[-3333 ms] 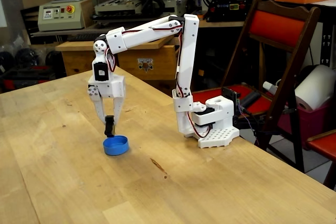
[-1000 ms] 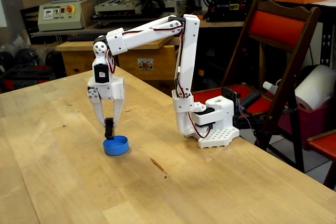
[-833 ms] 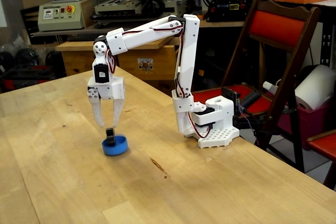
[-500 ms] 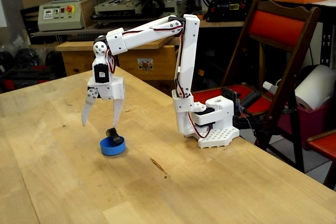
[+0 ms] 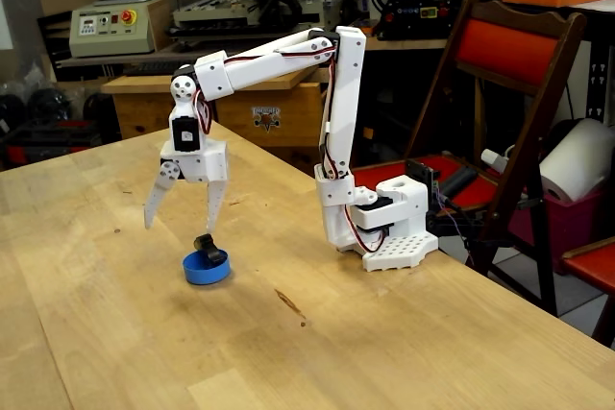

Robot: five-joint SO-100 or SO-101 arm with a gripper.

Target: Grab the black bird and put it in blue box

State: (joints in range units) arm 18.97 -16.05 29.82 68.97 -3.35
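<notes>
The blue box [image 5: 207,271], a shallow round blue dish, sits on the wooden table [image 5: 115,333] left of the arm's white base. The black bird [image 5: 207,248] lies tilted in the dish, leaning on its rim. My white gripper [image 5: 179,225] hangs point-down just above the bird. It is open, its fingers spread wide, with nothing between them. The right fingertip [image 5: 210,226] is a short way above the bird and does not touch it.
The arm's white base [image 5: 384,228] stands at the table's right edge. A dark mark [image 5: 290,305] lies on the wood to the right of the dish. A red folding chair [image 5: 509,93] and workshop benches stand beyond the table.
The gripper was shut on the bird over the dish. It has opened wide, the bird has dropped into the dish and tipped over, and the dish has shifted slightly left.
</notes>
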